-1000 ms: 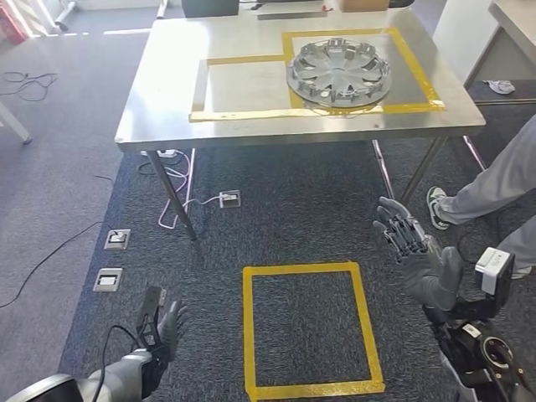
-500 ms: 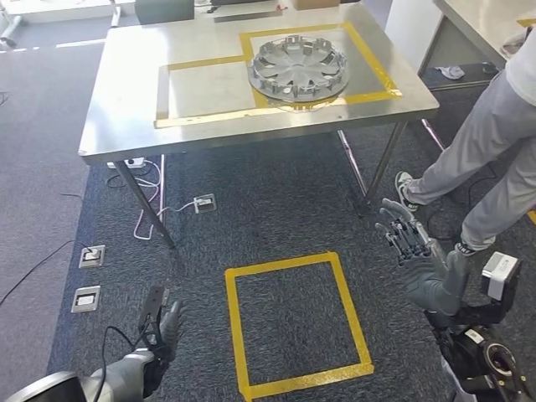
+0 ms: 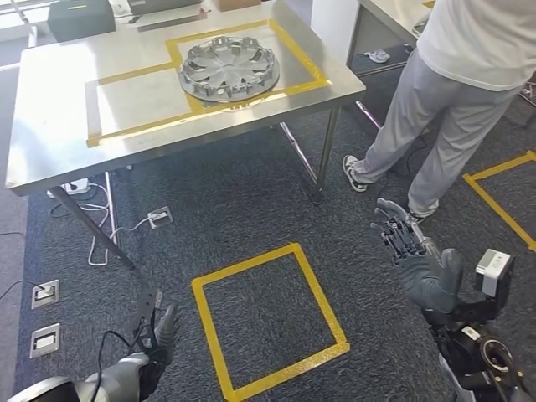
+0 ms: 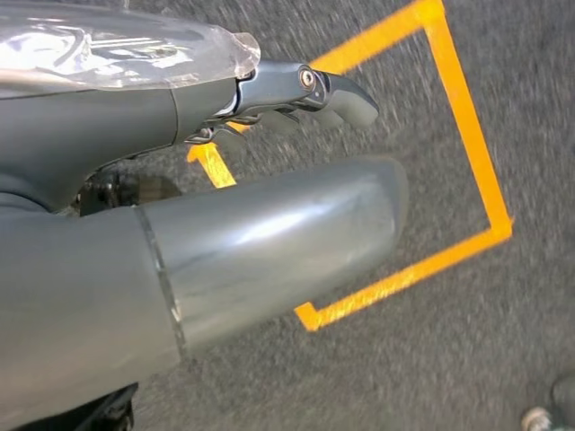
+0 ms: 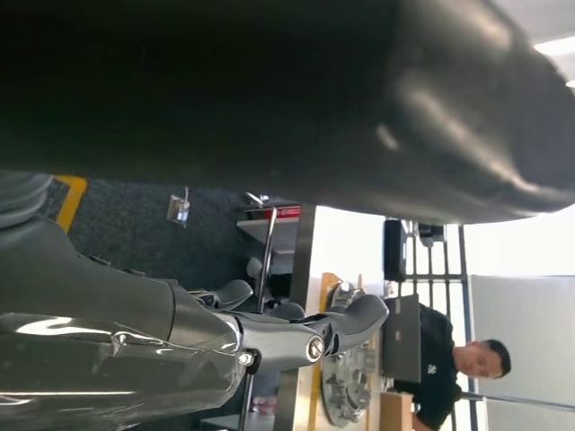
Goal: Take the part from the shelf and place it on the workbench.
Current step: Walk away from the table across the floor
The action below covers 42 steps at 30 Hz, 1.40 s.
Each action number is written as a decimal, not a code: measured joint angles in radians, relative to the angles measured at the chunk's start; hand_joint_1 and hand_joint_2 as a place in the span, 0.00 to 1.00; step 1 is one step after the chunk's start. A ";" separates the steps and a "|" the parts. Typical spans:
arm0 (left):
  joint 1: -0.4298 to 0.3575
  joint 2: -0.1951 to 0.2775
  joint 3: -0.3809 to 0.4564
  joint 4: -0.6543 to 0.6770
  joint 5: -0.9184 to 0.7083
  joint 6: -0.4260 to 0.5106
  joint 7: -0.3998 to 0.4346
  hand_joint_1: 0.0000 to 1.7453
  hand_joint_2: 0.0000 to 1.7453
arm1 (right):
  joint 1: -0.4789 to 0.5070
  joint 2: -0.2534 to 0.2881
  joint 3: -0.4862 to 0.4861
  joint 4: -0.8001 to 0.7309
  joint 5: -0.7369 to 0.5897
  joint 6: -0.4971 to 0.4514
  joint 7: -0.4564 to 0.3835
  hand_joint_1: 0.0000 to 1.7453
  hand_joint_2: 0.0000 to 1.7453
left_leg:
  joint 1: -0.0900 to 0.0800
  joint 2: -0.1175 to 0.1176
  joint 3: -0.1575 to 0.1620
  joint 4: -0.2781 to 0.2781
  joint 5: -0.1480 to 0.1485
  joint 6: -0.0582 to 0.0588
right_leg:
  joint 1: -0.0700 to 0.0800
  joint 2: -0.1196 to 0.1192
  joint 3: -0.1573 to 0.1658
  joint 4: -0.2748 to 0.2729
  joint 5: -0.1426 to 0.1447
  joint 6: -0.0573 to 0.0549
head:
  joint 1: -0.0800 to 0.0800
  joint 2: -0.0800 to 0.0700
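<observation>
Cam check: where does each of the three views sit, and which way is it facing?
Head view: high on the body, looking down at the workbench, wheel cover and a person; left hand and right hand below.
Left wrist view: behind the left hand, facing the floor's yellow tape square.
Right wrist view: behind the right hand, facing across the room.
Shared: head and left wrist views both show the yellow tape square.

1. Bright, even daylight fills the head view; the steel workbench (image 3: pixel 57 126) top shows pale glare.
2. In the left wrist view the carpet looks motion-blurred, and highlights streak the left hand (image 4: pixel 203 206).
3. In the right wrist view, overexposed windows backlight the dark, out-of-focus right hand (image 5: pixel 224 332).
</observation>
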<state>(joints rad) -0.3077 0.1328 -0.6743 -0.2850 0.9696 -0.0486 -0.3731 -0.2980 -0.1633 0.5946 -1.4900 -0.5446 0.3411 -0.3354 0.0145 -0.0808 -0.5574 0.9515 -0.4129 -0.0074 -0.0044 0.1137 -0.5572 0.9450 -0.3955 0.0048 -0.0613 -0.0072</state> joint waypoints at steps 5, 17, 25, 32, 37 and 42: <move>-0.001 -0.007 0.004 0.000 -0.015 0.026 -0.016 0.00 0.00 | 0.008 0.000 -0.002 -0.010 0.000 -0.013 0.003 0.00 0.00 | 0.003 0.061 0.004 -0.014 0.008 0.021 | 0.000 -0.043 -0.054 0.084 -0.049 0.027 | 0.010 0.000; 0.006 -0.013 0.010 -0.001 0.018 -0.019 -0.016 0.00 0.00 | 0.052 0.000 -0.007 -0.053 0.006 -0.042 0.019 0.00 0.00 | -0.013 0.198 0.018 -0.011 -0.005 0.001 | 0.015 -0.165 0.018 0.001 -0.026 0.000 | 0.016 0.000; 0.011 -0.012 0.019 -0.002 0.024 -0.035 -0.017 0.00 0.00 | 0.060 0.000 -0.010 -0.071 0.003 -0.047 0.035 0.00 0.00 | -0.005 0.086 -0.140 0.305 -0.137 -0.020 | 0.006 -0.067 0.018 -0.010 -0.007 -0.029 | 0.000 0.000; 0.000 -0.011 0.022 -0.002 0.001 -0.033 -0.007 0.00 0.00 | 0.059 -0.001 -0.012 -0.071 0.000 -0.051 0.030 0.00 0.00 | -0.004 0.026 -0.002 -0.013 0.012 -0.002 | 0.005 0.014 0.004 -0.003 -0.004 -0.007 | 0.000 0.000; -0.002 -0.015 0.023 -0.002 0.003 -0.050 -0.005 0.00 0.00 | 0.059 -0.006 -0.014 -0.073 0.000 -0.051 0.028 0.00 0.00 | 0.001 0.082 0.004 -0.024 0.015 0.019 | 0.002 -0.083 -0.080 0.161 -0.100 0.023 | 0.012 0.000; 0.004 -0.017 0.025 -0.002 0.009 -0.066 -0.005 0.00 0.00 | 0.063 -0.009 -0.015 -0.073 0.003 -0.052 0.027 0.00 0.00 | 0.002 0.141 0.009 -0.022 0.007 0.014 | -0.011 -0.121 -0.104 0.226 -0.095 0.037 | 0.017 0.000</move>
<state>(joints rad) -0.3034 0.1163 -0.6496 -0.2865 0.9783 -0.1149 -0.3780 -0.2353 -0.1723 0.5797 -1.5626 -0.5412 0.2889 -0.3083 0.0163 0.0602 -0.5485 0.9295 -0.4055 0.0061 -0.0159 -0.0072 -0.6607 1.1712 -0.4904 0.0414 -0.0446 -0.0072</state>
